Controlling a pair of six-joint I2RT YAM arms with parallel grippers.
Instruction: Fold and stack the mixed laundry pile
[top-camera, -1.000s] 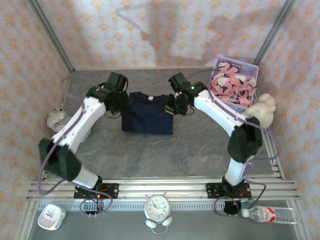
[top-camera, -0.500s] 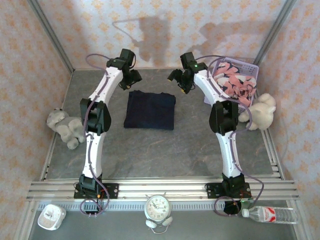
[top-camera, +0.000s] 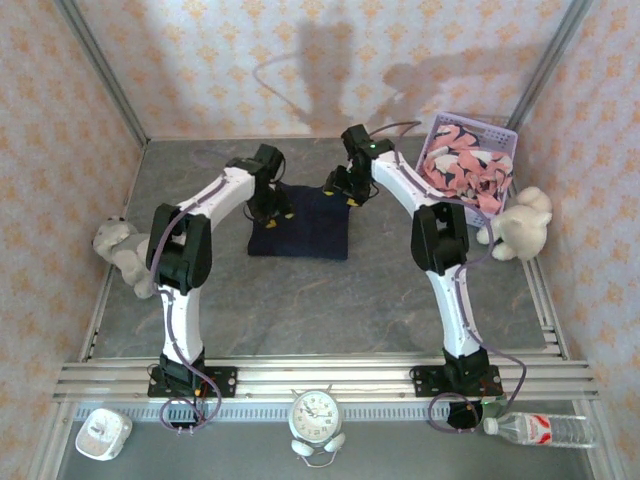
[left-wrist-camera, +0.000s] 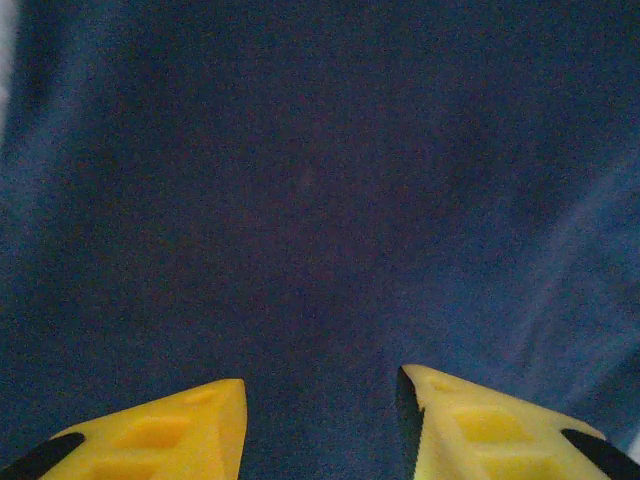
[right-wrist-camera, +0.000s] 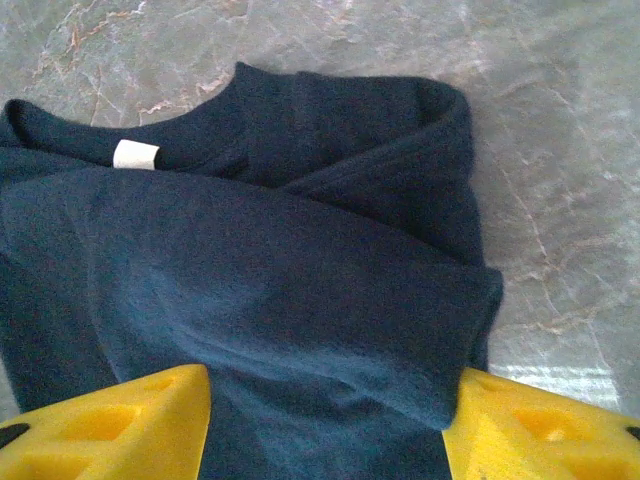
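You had both arms reaching to the far centre of the table (top-camera: 300, 300), where the navy tee (top-camera: 310, 228) lay as a rough folded rectangle. Your L gripper (top-camera: 280, 217) sat over the tee's far-left part, yellow tips pointing down at the cloth. In the L wrist view its fingers (left-wrist-camera: 170, 430) stood apart w/ plain navy cloth seen btwn and beyond them. Nothing was pinched there, so that hand was open.

Your R gripper (top-camera: 343, 194) was at the tee's far-right corner. In the R wrist view its fingers (right-wrist-camera: 110, 420) were spread wide, also open, w/ a folded layer of the tee lying across the gap btwn them. Whether the pads touched the cloth, you couldn't tell from that view. Past the fold you could see the collar w/ a white label (right-wrist-camera: 135, 155), and bare table to the right.

The pink garment (top-camera: 462, 172) was bunched in the basket (top-camera: 485, 128) at the far-right corner, apart from the tee. One plush (top-camera: 122, 252) sat at the table's left edge, and a second plush (top-camera: 520, 222) was just beside the basket.
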